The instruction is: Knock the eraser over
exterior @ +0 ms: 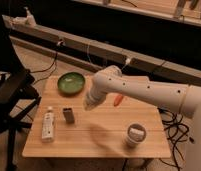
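Observation:
The eraser (68,115) is a small dark block with a lighter grey face, standing upright on the wooden table (101,142) left of centre. My white arm reaches in from the right. My gripper (89,104) hangs at the arm's end, just right of the eraser and well above the tabletop, apart from it.
A green bowl (71,82) sits at the table's back left. A white bottle with a label (47,125) lies at the left. An orange-red carrot-like thing (118,100) lies behind the arm. A small cup (136,135) stands at the front right. A black chair (11,95) stands left of the table.

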You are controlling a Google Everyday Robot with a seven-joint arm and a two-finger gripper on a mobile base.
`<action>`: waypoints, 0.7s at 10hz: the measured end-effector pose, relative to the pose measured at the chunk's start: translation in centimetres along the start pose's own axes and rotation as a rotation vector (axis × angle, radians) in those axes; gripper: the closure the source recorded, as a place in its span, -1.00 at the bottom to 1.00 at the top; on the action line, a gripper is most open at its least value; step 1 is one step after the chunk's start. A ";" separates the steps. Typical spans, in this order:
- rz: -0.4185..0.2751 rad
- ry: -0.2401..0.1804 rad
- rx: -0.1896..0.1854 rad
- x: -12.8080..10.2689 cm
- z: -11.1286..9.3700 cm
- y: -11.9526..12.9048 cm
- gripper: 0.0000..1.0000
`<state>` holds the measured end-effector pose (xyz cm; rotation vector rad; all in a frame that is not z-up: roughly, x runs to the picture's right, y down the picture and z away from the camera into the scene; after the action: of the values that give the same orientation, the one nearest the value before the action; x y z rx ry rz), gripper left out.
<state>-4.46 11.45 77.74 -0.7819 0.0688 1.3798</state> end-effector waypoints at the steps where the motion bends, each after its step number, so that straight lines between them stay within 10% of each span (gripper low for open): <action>1: 0.008 0.005 -0.020 0.3 0.8 -0.2 0.87; 3: 0.032 0.019 -0.078 1.1 2.5 -0.6 0.44; 7: 0.017 0.013 -0.036 -0.7 2.3 0.1 0.20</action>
<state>-5.61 12.04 79.72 -0.8225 0.0616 1.3957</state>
